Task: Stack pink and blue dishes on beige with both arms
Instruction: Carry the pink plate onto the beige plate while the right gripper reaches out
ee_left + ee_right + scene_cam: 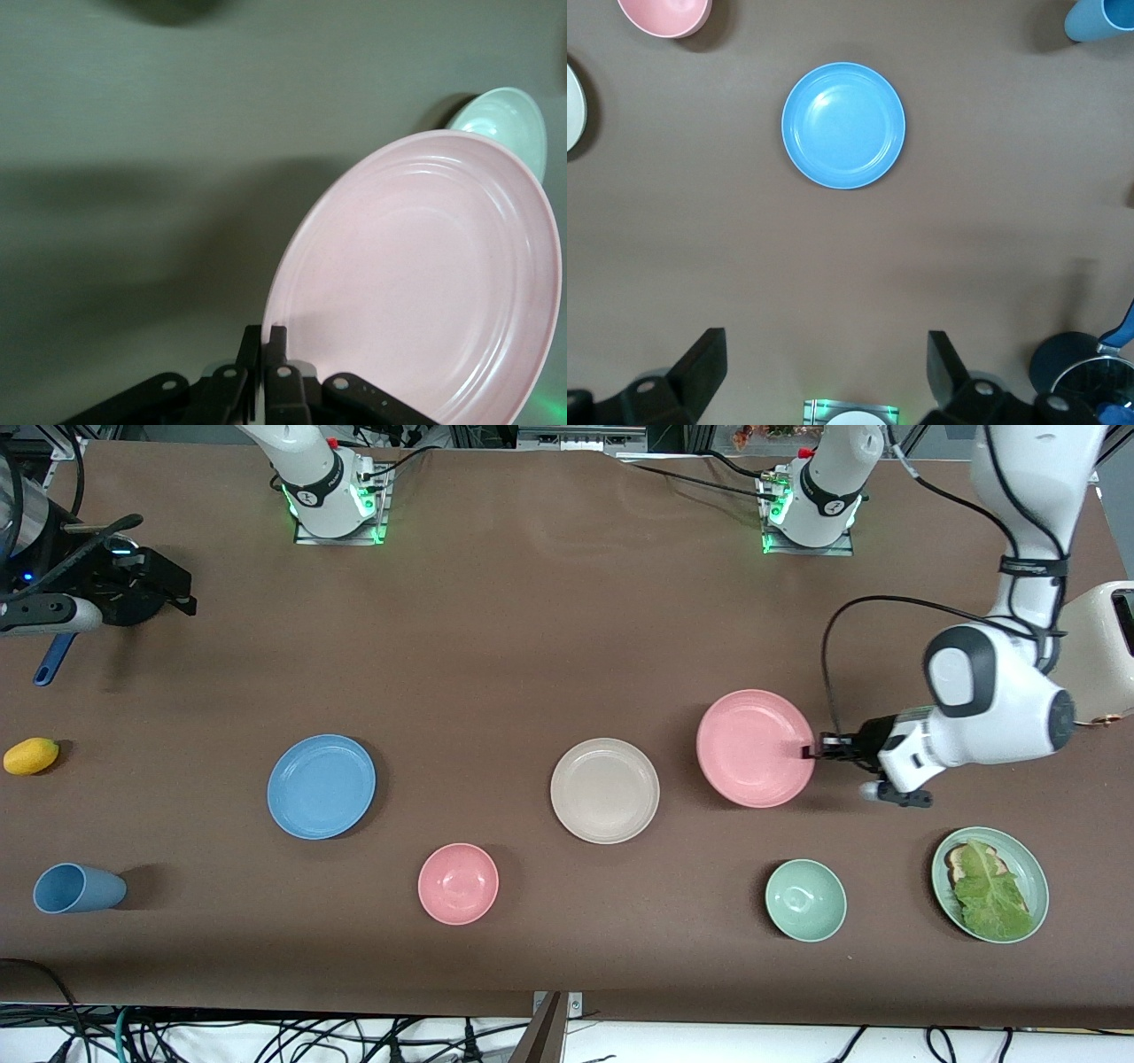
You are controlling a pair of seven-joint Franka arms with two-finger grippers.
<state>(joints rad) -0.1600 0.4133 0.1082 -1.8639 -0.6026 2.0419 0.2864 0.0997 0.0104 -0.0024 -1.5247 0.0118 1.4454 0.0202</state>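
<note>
1. The pink plate (753, 747) (425, 283), round and glossy with a low rim, is tilted off the table, its edge pinched by the left gripper (808, 752) (264, 372).
2. The beige plate (605, 789) lies flat just beside it (toward the right arm's end).
3. The blue plate (321, 786) (843, 125) lies flat, well apart from the beige one.
</note>
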